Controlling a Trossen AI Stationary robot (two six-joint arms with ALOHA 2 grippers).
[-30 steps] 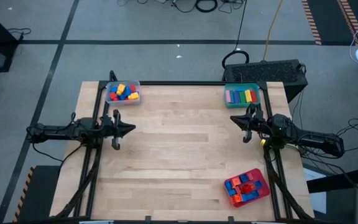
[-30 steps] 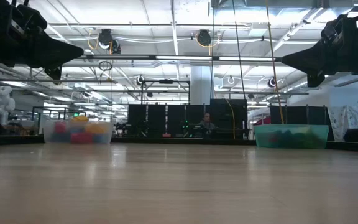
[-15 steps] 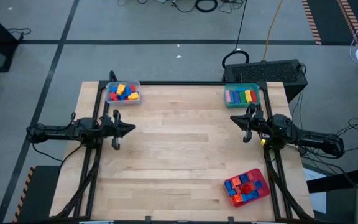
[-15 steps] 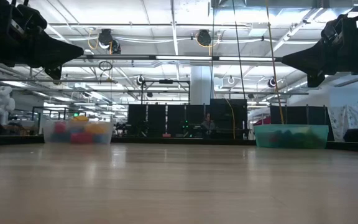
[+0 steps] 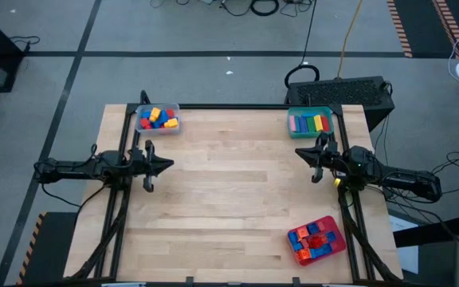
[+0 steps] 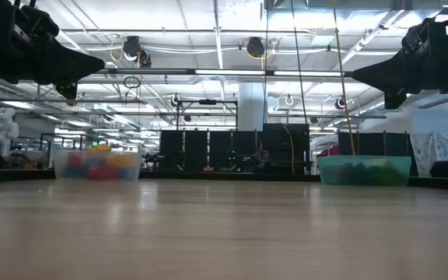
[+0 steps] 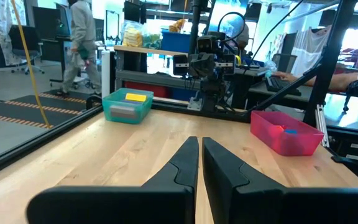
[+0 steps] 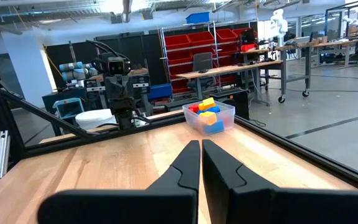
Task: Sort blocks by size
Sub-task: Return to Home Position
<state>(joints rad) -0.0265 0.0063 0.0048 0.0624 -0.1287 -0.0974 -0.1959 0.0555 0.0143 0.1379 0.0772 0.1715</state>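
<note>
From overhead, the wooden bench (image 5: pixel 229 199) fills the middle of my frame. My left hand (image 5: pixel 168 166) hangs at left-centre and my right hand (image 5: pixel 300 151) at right-centre, both raised off the wood, fingers pressed together and holding nothing. The clear tray (image 5: pixel 158 131) in the upper left holds medium bricks (image 5: pixel 158 118). The teal tray (image 5: pixel 310 109) in the upper right holds long bars (image 5: pixel 308 123) side by side. The red tray (image 5: pixel 343 243) at lower right holds small cubes (image 5: pixel 313 239).
</note>
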